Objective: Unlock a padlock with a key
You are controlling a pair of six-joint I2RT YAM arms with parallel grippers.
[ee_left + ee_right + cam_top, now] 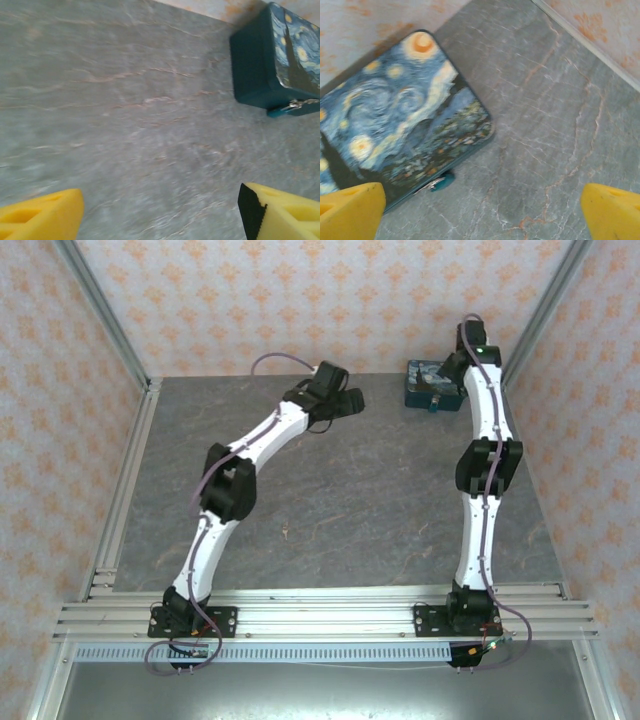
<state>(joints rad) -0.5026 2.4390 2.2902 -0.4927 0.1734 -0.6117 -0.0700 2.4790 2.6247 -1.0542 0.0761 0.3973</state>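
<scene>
A tiny teal-blue padlock (pixel 441 182) with a silvery piece hangs at the front edge of the Starry Night tin (pixel 405 115), low against the table. In the top view the padlock (pixel 432 408) sits at the tin's near side, at the back right. My right gripper (pixel 480 215) hovers above the tin's corner, open, with mostly bare table between its yellow fingers (pixel 612 210). My left gripper (pixel 160 215) is open too, over bare table to the left of the tin (pixel 275 65), with the padlock (pixel 292 107) well off to its upper right. The key is out of view.
The grey marbled table (pixel 350 500) is walled by patterned panels and a metal frame rail (pixel 120 510) on the left. The tin (pixel 430 385) stands close to the back wall. My left gripper (pixel 345 400) is at the back centre, and both arm bases are mounted at the near edge.
</scene>
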